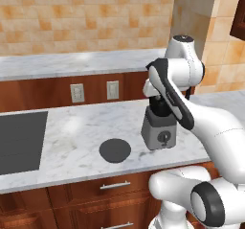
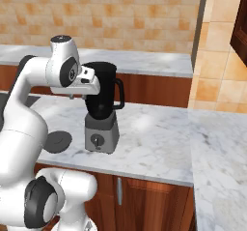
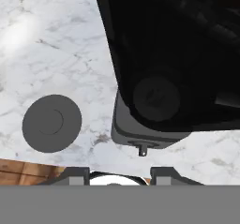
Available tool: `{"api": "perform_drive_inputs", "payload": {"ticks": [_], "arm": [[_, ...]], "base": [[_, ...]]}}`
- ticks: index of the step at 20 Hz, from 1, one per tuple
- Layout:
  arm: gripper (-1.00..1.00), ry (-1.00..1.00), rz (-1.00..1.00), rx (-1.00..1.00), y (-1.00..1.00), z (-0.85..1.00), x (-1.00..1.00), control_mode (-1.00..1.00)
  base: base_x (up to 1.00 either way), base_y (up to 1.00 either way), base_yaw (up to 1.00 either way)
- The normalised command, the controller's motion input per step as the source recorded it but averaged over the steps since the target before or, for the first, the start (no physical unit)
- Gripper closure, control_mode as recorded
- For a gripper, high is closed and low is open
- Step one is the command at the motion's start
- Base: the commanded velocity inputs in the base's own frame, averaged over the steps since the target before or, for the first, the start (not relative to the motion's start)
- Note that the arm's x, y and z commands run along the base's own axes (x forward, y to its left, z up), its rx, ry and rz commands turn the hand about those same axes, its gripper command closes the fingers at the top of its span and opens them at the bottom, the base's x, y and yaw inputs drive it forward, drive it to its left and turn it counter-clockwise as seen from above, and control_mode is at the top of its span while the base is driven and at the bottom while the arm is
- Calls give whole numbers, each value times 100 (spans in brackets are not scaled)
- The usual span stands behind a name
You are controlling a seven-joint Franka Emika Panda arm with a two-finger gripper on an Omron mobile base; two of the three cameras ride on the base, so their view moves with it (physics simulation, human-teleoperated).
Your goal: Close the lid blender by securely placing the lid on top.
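The lid (image 1: pixel 115 150) is a flat dark round disc lying on the marble counter, left of the blender and near the front edge; it also shows in the hand view as the lid (image 3: pixel 51 123). The blender (image 2: pixel 100 128) has a grey boxy base with a front knob and an open black jar (image 2: pixel 102 94) with a side handle. My gripper (image 3: pixel 120 175) hangs above the counter at about the height of the jar's rim, just left and in front of the jar. It is open and holds nothing. My arm hides most of the jar in the left base view.
A dark cooktop (image 1: pixel 19 142) is set into the counter at the left. Two wall outlets (image 1: pixel 76 93) sit on the wooden panel behind, under a raised marble ledge (image 1: pixel 72 62). A tiled column (image 2: pixel 202 46) stands at the right, where the counter (image 2: pixel 222 148) turns a corner.
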Motion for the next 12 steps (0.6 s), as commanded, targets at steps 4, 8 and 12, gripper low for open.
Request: {"api": "perform_drive_inputs", "payload": {"ticks": [4,8,12], "arm": [[-100,-1,0,0,4,0,-23,-100],[-100,-6,2,-11,74,-21,-76,-100],[-100,0,0,-21,100,-42,-56,-100]], "base": [[0,0,0],[0,0,0],[0,0,0]]}}
